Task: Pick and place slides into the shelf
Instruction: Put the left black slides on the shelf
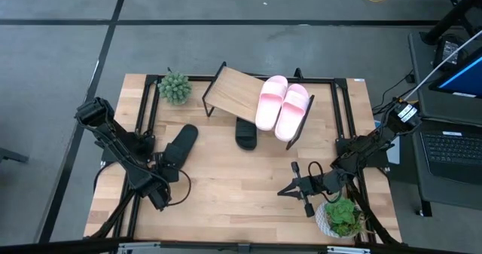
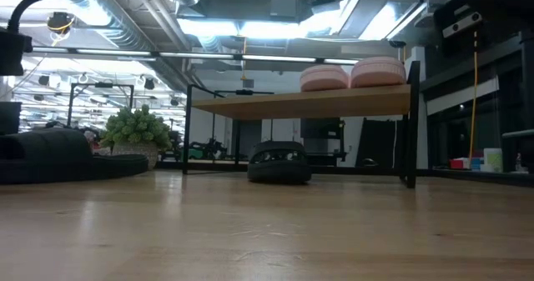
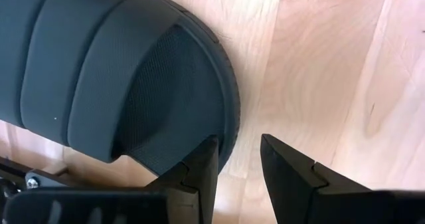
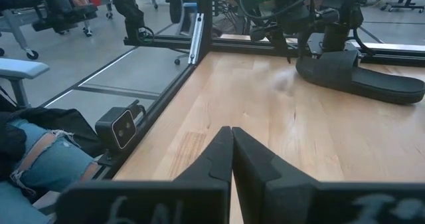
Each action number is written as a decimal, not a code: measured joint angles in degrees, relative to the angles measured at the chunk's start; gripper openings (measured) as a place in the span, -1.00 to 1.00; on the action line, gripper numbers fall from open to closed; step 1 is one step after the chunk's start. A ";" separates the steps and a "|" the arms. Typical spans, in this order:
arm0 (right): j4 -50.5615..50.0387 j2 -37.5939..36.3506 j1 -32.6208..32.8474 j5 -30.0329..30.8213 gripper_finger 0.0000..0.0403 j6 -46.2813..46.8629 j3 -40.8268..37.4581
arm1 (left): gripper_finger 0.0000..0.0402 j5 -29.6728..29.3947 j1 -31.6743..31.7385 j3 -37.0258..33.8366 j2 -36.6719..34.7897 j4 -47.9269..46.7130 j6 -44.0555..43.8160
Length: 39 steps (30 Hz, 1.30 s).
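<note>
Slides half sorted: two pink on the shelf, two black left on the table.

High view: pink slides (image 1: pixel 282 105) lie side by side on the shelf (image 1: pixel 230 88); one black slide (image 1: pixel 246 133) sits at its front edge, another (image 1: pixel 179 145) by the left gripper (image 1: pixel 160 162).
Low view: that front slide shows under the board.
Left wrist view: fingers (image 3: pixel 199 171) parted, one at the toe rim, probably lining up a grasp.
Right wrist view: right gripper (image 4: pixel 230 159) pinched closed, empty, waiting.
</note>
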 joint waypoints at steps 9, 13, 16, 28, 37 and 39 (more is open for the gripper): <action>0.00 0.00 0.00 -0.01 -0.94 -0.01 0.00 | -0.47 -0.08 0.04 0.00 0.00 1.82 -2.40; 0.00 0.00 -0.38 -0.01 -0.94 0.16 0.00 | -0.47 -0.19 0.04 0.00 0.00 1.82 -2.36; 0.02 0.00 -0.61 -0.01 -0.94 0.39 0.00 | -0.47 -1.95 0.18 0.00 0.00 1.87 -2.56; 0.04 0.00 -0.63 -0.01 -0.94 0.39 0.00 | -0.47 -3.69 2.23 0.00 0.00 1.85 -5.73; 0.04 0.00 -0.63 -0.01 -0.94 0.39 0.00 | -0.26 -4.38 2.23 0.00 0.00 1.84 -5.71; 0.04 0.00 -0.63 -0.01 -0.94 0.39 0.00 | -0.19 -4.55 2.23 0.00 0.00 1.80 -5.71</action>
